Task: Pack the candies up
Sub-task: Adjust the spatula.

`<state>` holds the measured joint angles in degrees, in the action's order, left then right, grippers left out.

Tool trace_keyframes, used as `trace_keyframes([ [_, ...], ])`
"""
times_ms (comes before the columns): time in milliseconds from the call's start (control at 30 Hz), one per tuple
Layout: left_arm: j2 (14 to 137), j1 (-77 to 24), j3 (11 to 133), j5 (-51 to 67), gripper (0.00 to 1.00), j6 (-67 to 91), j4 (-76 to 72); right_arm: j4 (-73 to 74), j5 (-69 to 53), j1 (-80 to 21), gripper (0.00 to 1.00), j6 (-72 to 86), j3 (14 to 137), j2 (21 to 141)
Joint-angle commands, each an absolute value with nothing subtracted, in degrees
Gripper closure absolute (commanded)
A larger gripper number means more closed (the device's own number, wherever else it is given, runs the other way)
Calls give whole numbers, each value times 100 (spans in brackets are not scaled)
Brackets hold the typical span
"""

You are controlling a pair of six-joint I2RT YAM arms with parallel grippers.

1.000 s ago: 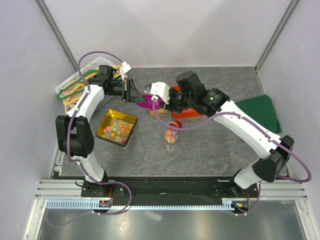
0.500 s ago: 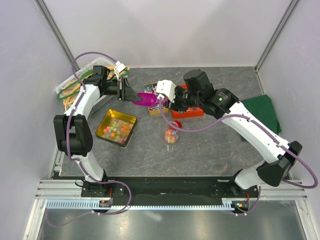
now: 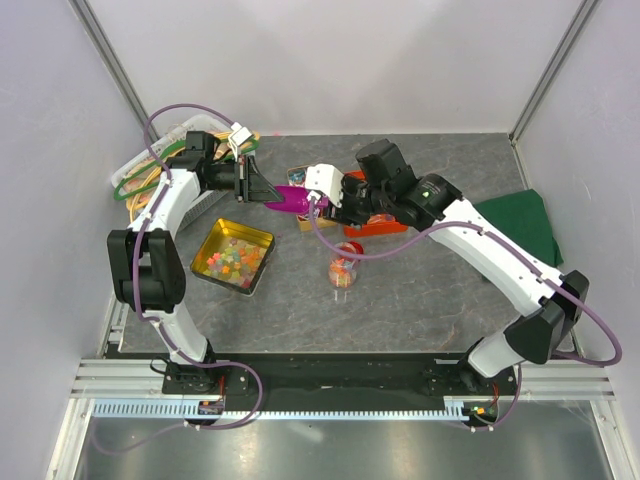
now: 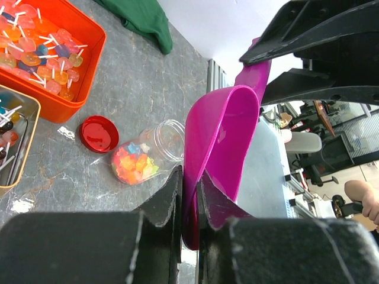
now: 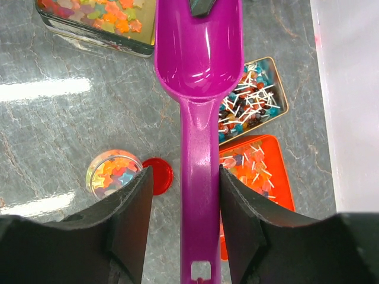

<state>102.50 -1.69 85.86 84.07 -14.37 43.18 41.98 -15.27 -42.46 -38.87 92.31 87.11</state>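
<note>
Star-shaped pastel candies (image 3: 232, 256) fill a gold tin at the left, and more candies (image 3: 342, 270) sit in a small clear jar (image 5: 112, 174) mid-table. A purple scoop (image 3: 293, 198) hangs in the air between the arms. My left gripper (image 4: 189, 174) is shut on the rim of the scoop's bowl (image 4: 222, 136). My right gripper (image 5: 183, 171) is open, one finger either side of the scoop's handle (image 5: 198, 177); the left finger stands clear and the right one is close against it. The scoop bowl (image 5: 198, 53) is empty.
A red lid (image 5: 158, 176) lies beside the jar. An orange box (image 3: 380, 222) of lollipops and a small tin (image 5: 254, 97) of lollipops sit behind. A green cloth (image 3: 520, 225) lies at the right. A clear bin (image 3: 150, 170) of cables stands back left.
My right gripper's jaws have spread apart off the scoop handle. The left gripper has moved the scoop slightly sideways and keeps holding it by the bowl.
</note>
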Motion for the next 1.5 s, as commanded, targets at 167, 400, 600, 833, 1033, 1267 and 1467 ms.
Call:
trace_keyframes([
  [167, 9993, -176, 8552, 9685, 98, -1345, 4289, 3990, -1758, -4245, 47, -3990, 9325, 8921],
  [400, 9993, -185, 8534, 9721, 98, -1336, 4280, 3981, -1819, -4245, 53, -3990, 9439, 9044],
  [600, 9984, -185, 8517, 9747, 98, -1327, 4280, 3973, -1819, -4245, 57, -4008, 9536, 9132],
  [833, 9984, -185, 8473, 9756, 98, -1345, 4271, 3964, -1863, -4245, 69, -3999, 9598, 9176],
  [1033, 9958, -185, 8473, 9782, 98, -1353, 4272, 3973, -1846, -4236, 85, -3999, 9624, 9202],
  [1267, 10019, -185, 8525, 9440, 93, -1336, 4280, 3947, -1600, -4236, 100, -3911, 9607, 9194],
  [1467, 10309, -167, 8903, 8614, 75, -1222, 4289, 3648, -836, -4184, 100, -3691, 9308, 8904],
])
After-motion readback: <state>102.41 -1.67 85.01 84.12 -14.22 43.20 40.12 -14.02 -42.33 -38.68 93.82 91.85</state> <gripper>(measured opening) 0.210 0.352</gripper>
